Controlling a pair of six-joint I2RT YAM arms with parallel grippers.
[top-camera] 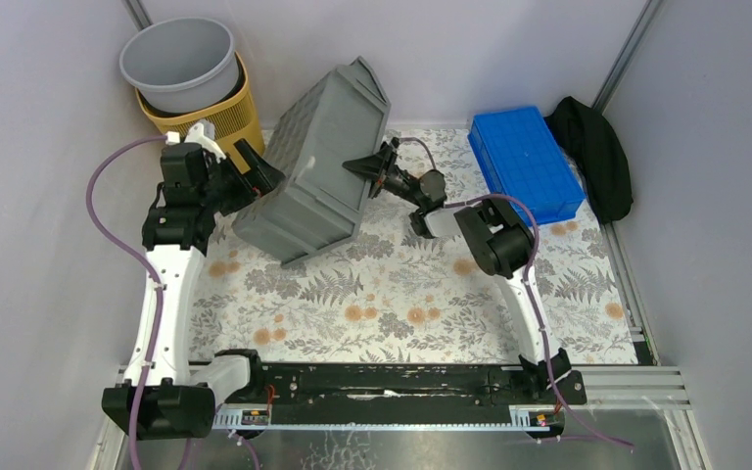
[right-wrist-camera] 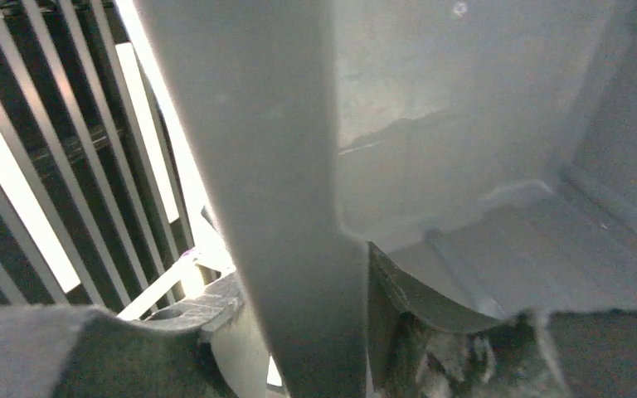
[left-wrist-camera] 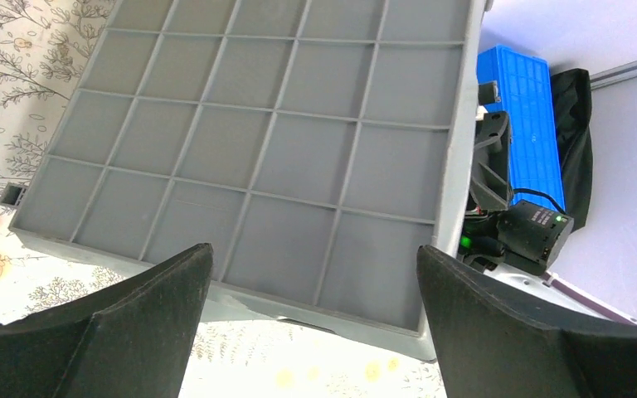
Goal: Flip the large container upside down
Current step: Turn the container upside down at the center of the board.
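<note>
The crate [top-camera: 318, 166] stood at the back of the table [top-camera: 401, 294], a little left of the middle. It was tipped up on one long side. Its lower edge rested on the flowered cloth, its gridded underside was turned to the left, and its open mouth was turned to the right. It lay between the two arms.

The left gripper [left-wrist-camera: 313, 249] was near the underside with its fingers spread wide, and nothing was between them. From its wrist camera, the grid of squares filled most of the view and a gap showed between the fingertips and the plastic.

The right gripper [top-camera: 370, 164] was at the rim on the open side. In its wrist view, the thick wall passed between its two fingers, one outside and one inside the crate. I could not tell if the fingers pressed the wall or only stood around it.

A grey bucket [top-camera: 178, 64] sat in a yellow basket [top-camera: 225, 117] at the back left corner. A blue tray [top-camera: 526, 162] lay at the back right, well apart from the crate, with a black bag [top-camera: 592, 152] just beside it.
</note>
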